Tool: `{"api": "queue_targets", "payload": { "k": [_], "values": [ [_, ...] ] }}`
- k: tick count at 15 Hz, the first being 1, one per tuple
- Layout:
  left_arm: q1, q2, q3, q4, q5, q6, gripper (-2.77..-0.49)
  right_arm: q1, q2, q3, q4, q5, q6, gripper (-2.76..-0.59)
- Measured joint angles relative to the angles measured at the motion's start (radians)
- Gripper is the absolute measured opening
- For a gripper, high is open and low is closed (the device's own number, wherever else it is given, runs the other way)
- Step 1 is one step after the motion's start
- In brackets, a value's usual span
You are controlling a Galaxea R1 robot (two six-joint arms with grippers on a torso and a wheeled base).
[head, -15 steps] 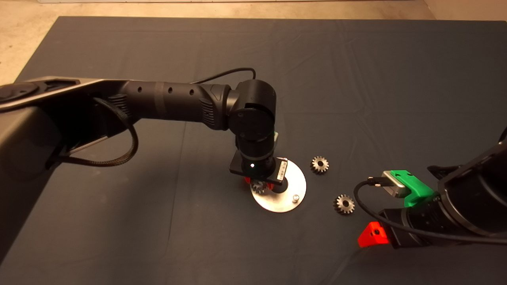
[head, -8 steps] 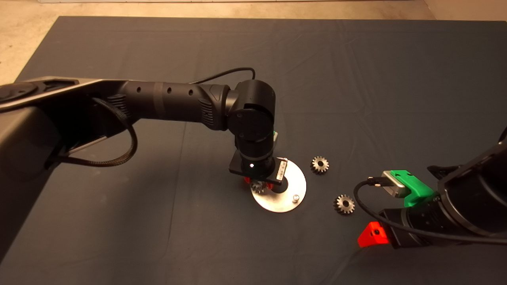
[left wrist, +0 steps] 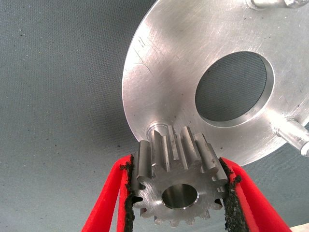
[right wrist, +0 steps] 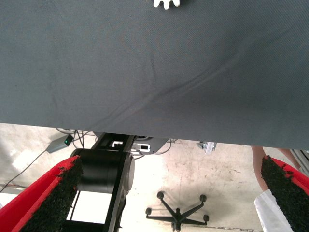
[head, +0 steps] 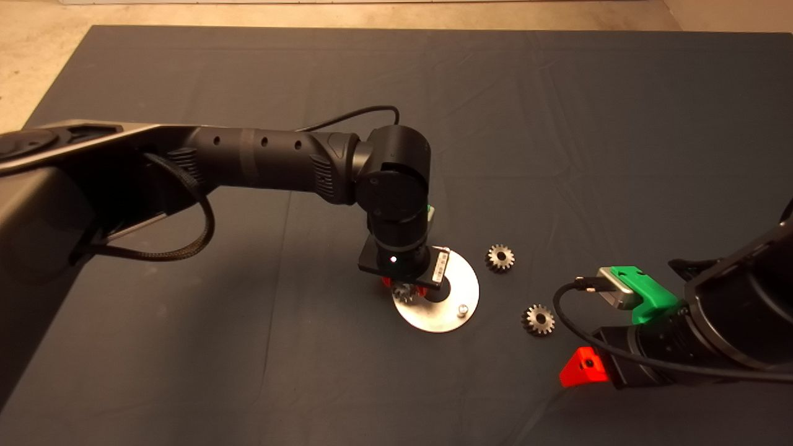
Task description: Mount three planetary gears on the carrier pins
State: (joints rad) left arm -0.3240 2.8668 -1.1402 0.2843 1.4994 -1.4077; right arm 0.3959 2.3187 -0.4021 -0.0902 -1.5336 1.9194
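Note:
My left gripper (left wrist: 177,195) is shut on a planetary gear (left wrist: 176,181), held just over the left rim of the round metal disc (head: 455,310) and over a carrier pin (left wrist: 157,129) whose base shows just beyond the gear's teeth. In the head view the gear (head: 404,291) peeks out under the left wrist. Two other carrier pins (left wrist: 292,135) stand bare; one pin (head: 461,308) shows in the head view. Two more planetary gears lie on the mat right of the disc, one gear (head: 499,257) farther back, another gear (head: 538,319) nearer. My right gripper (right wrist: 169,193) is parked open at the lower right.
The dark mat (head: 557,124) covers the table, with pale floor beyond its far and left edges. Past the mat's edge the right wrist view shows a chair base (right wrist: 177,212), cables and part of a person (right wrist: 270,203). A gear edge (right wrist: 168,3) shows in that view.

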Motion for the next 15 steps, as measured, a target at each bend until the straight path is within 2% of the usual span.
{"api": "queue_targets", "payload": {
  "k": [4,6,15],
  "values": [
    [0.000,0.000,0.002,0.001,0.000,0.000,-2.32,0.000,0.000,0.000,0.000,0.000,0.000,-0.61],
    [0.005,-0.005,0.002,0.005,0.009,0.000,-2.32,0.000,0.000,0.000,0.000,0.000,0.000,-0.61],
    [0.006,-0.004,0.002,0.005,0.010,0.000,-2.32,0.000,0.000,0.000,0.000,0.000,0.000,-0.61]
  ]
}}
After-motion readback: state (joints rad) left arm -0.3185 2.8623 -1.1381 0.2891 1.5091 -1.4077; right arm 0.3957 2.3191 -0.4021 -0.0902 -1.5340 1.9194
